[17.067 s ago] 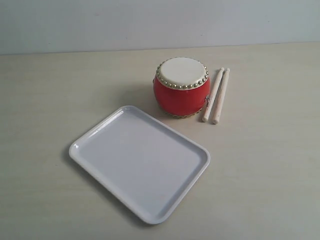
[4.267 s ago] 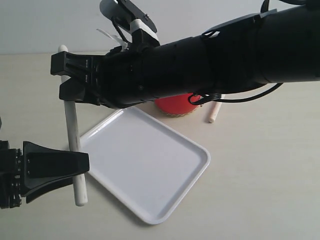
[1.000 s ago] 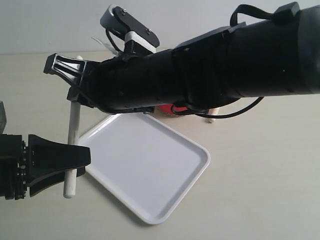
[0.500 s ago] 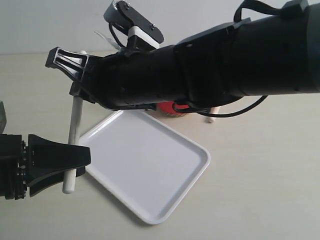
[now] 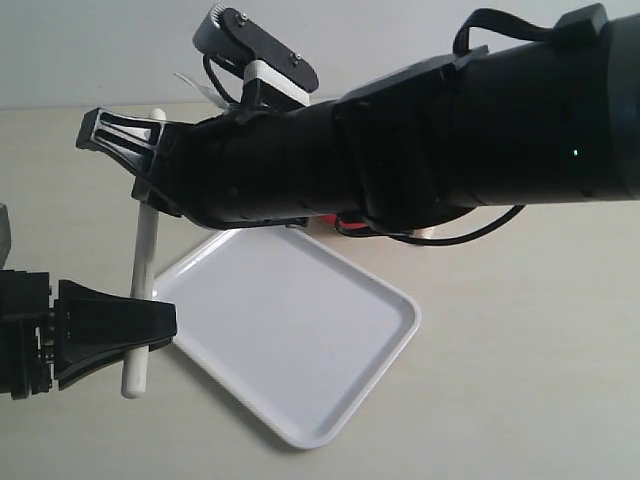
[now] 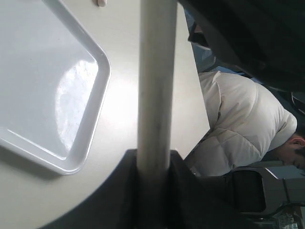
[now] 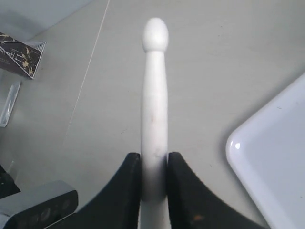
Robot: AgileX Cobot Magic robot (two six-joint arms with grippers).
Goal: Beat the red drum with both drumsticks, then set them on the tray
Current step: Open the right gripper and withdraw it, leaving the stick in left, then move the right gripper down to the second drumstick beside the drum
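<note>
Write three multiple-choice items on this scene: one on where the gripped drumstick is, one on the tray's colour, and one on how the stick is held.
1. Where is the gripped drumstick?
A. Beside the tray, off its left corner in the exterior view
B. Lying flat inside the tray
C. Far off to the tray's right

2. What colour is the tray?
A. Red
B. White
C. Black

3. How is that drumstick held?
A. Not at all; it lies loose and untouched
B. Pinned under the tray's rim
C. Gripped by the left end effector and the right end effector together

Answers:
1 A: the exterior view shows the stick running past the tray's left corner without entering it.
2 B: its surface is glossy white in every view.
3 C: each wrist view shows fingers pressed against both sides of the stick.
</note>
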